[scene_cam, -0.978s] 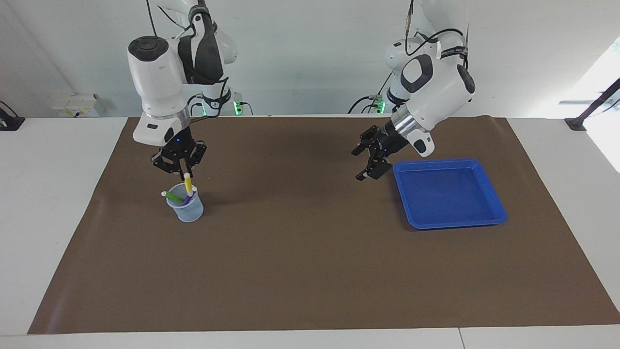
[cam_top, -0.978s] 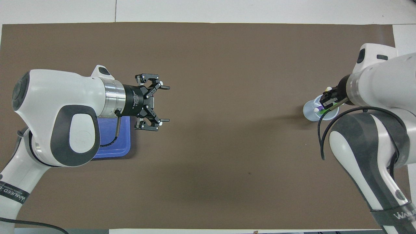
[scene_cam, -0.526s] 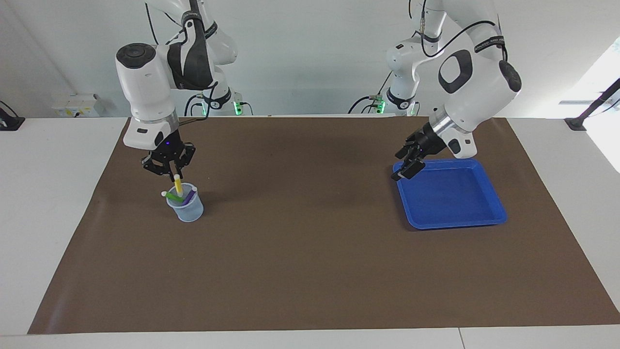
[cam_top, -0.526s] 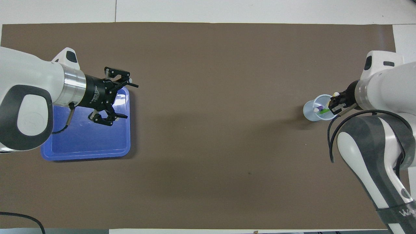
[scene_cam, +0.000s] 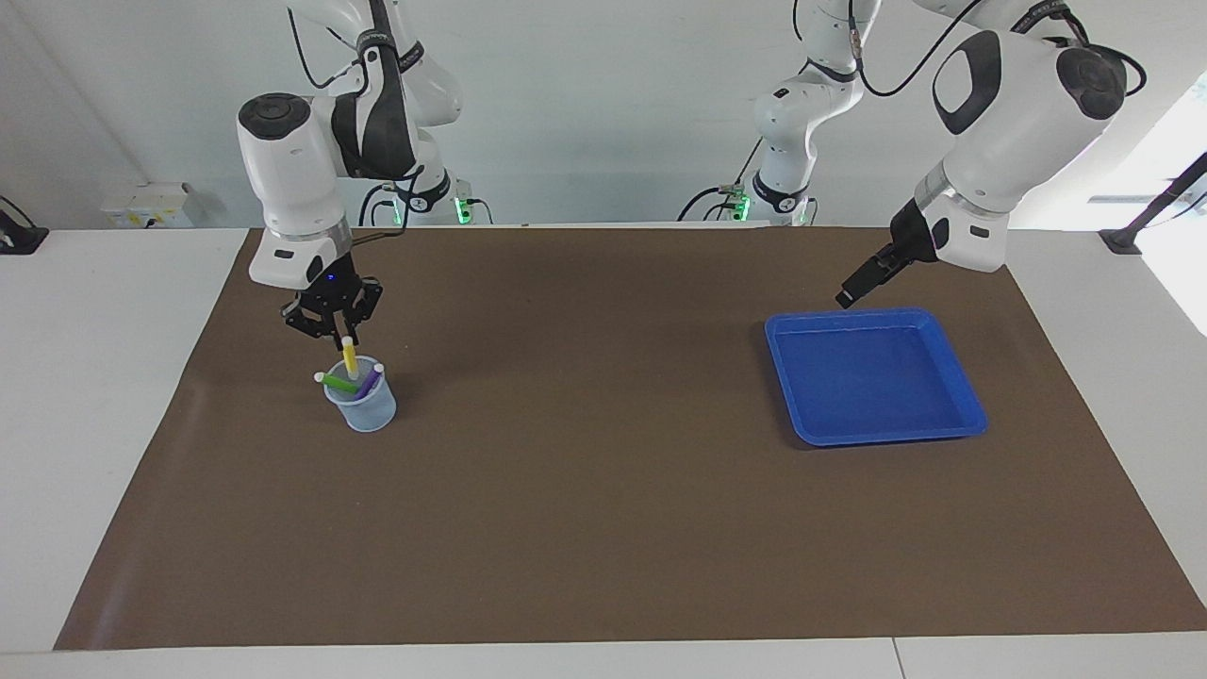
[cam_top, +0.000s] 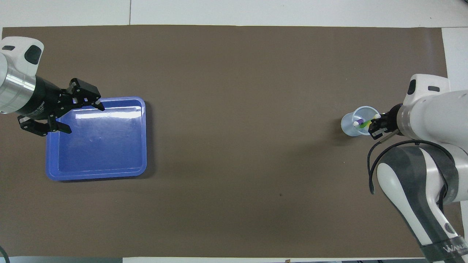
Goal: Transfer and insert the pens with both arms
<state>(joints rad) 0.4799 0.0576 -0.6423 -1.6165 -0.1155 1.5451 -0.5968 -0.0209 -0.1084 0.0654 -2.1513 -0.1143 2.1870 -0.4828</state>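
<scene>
At the right arm's end of the table, the right gripper [scene_cam: 337,332] is down low, pointing straight at the cup [scene_cam: 363,413]. Right under it is the yellow pen [scene_cam: 350,358]: nearly upright, pale end on top, lower end inside the cup. That pale end sits right at the gripper's tip. Does the gripper have hold of the pen, or is it merely touching it? I cannot tell from either view.

Two more pens are in that same clear cup. The green pen [scene_cam: 338,383] leans well out over the rim toward the table's end, pale tip up. The purple pen [scene_cam: 370,379] leans toward the table's middle, pale tip up too, and only its upper part clears the rim. From overhead the right arm's wrist covers part of the cup, and the pens show as a small bunch of colour inside it. The cup stands upright on the brown mat [scene_cam: 603,528].

Over at the left arm's end, the left gripper [cam_top: 83,119] is up in the air with its jaws spread wide and nothing between them. It tilts down toward the blue tray [scene_cam: 886,438] and hangs about over the tray's rim. The tray lies flat on the mat, well apart from the cup, with a long stretch of mat between them.
</scene>
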